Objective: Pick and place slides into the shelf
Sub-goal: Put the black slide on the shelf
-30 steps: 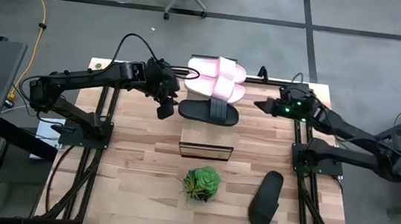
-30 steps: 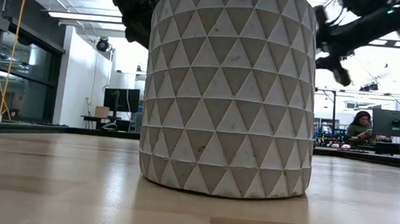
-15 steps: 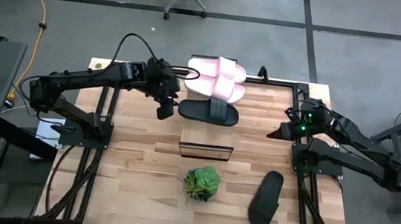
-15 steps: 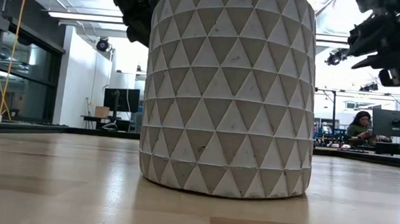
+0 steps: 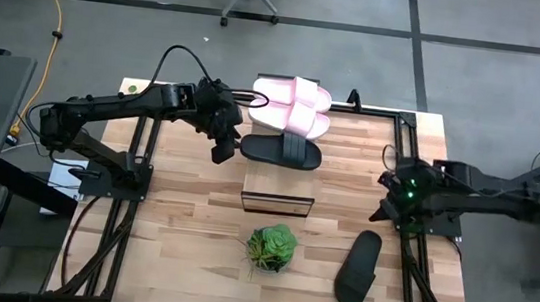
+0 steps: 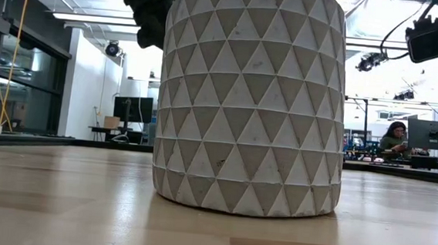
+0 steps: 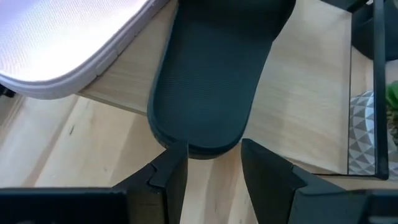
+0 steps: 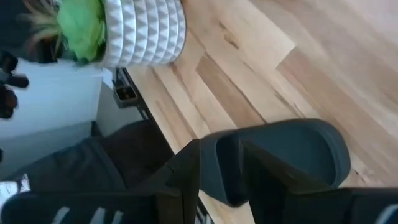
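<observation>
Two pale pink slides (image 5: 293, 105) lie on the far end of the shelf (image 5: 279, 187). A black slide (image 5: 282, 150) lies flat across the shelf just in front of them. My left gripper (image 5: 222, 149) stands open at this slide's left end (image 7: 199, 140), slanting down. A second black slide (image 5: 358, 269) lies sole-down on the table near its right front. My right gripper (image 5: 381, 211) hovers open above and beyond it, tipped down toward it; the right wrist view shows the slide (image 8: 286, 155) past the fingers. My left gripper's fingertips (image 7: 177, 158) stand level with the rounded left end of the black slide on the shelf (image 7: 199, 140), coming from the table's left, slanting down. Whether they touch it I cannot tell. The slide lies flat on the shelf top.
A green plant (image 5: 272, 247) in a white patterned pot (image 6: 251, 102) stands on the table in front of the shelf's near end, left of the loose black slide. Bare tabletop (image 5: 181, 232) lies at the near left. A person sits far off in the room.
My right gripper has swung from the table's far right toward its near edge, tipping downward, and now hangs over the table near the loose black slide. Its fingers show no change in gap. The slides have kept their places.
</observation>
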`<state>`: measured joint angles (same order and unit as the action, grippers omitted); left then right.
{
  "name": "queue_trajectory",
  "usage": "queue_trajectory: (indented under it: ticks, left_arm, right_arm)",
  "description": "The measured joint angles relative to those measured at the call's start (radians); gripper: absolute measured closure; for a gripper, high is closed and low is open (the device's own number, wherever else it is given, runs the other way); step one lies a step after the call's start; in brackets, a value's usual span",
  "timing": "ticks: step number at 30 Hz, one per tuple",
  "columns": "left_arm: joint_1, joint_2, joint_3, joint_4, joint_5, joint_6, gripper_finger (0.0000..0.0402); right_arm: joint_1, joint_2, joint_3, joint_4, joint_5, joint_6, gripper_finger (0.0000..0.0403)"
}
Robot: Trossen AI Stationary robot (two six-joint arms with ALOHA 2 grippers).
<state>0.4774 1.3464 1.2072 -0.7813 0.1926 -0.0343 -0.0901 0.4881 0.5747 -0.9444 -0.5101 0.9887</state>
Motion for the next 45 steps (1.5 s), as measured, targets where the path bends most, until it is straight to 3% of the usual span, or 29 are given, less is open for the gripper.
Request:
queue_trajectory:
  ticks: [12, 20, 34, 45]
  left_arm:
    - [0.0, 0.0, 0.0, 0.0, 0.001, -0.04, 0.0263]
    - [0.0, 0.0, 0.0, 0.001, -0.002, -0.049, 0.0264]
    - [0.0, 0.0, 0.0, -0.002, -0.002, -0.049, 0.0263]
    - [0.0, 0.0, 0.0, -0.007, 0.039, 0.026, 0.0263]
  right_arm:
    - [0.481, 0.027, 0.0, 0.097, 0.366, 0.259, 0.0302]
    - [0.728, 0.184, 0.0, 0.221, 0.555, 0.382, 0.0302]
    - [0.899, 0.536, -0.001, 0.455, 0.479, 0.44, 0.0302]
    - [0.911, 0.646, -0.001, 0.483, 0.482, 0.543, 0.0302]
